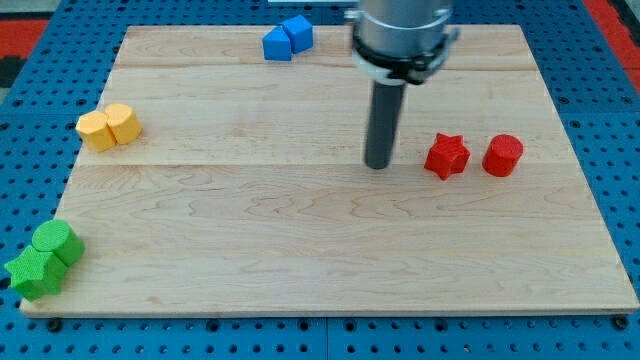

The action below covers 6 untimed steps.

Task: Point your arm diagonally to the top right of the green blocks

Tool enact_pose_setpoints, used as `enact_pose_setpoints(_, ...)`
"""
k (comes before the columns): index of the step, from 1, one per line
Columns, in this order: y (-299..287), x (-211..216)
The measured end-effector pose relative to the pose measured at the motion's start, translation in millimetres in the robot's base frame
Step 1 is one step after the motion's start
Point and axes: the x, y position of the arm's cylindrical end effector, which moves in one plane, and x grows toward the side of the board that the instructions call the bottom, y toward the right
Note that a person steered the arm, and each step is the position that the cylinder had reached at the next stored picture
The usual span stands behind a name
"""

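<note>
Two green blocks sit touching at the board's bottom left corner: a green cylinder (pixel 56 240) and, below and to its left, a green star (pixel 32 272). My tip (pixel 378 164) rests on the board right of centre, far to the upper right of the green blocks. It stands just left of the red star (pixel 446 156) and touches no block.
A red cylinder (pixel 503 155) stands right of the red star. Two yellow blocks (pixel 109 127) sit together at the left edge. Two blue blocks (pixel 288 38) sit together at the top edge, left of the arm's body (pixel 400 35). The wooden board (pixel 300 250) lies on a blue pegboard.
</note>
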Motion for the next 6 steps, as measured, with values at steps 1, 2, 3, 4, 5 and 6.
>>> enact_pose_setpoints(1, -38.3, -0.3)
enact_pose_setpoints(2, -60.8, -1.8)
enact_pose_setpoints(3, -103.7, 4.9)
enact_pose_setpoints(4, -141.3, 4.9)
enact_pose_setpoints(5, -151.1, 4.9)
enact_pose_setpoints(6, -151.0, 4.9)
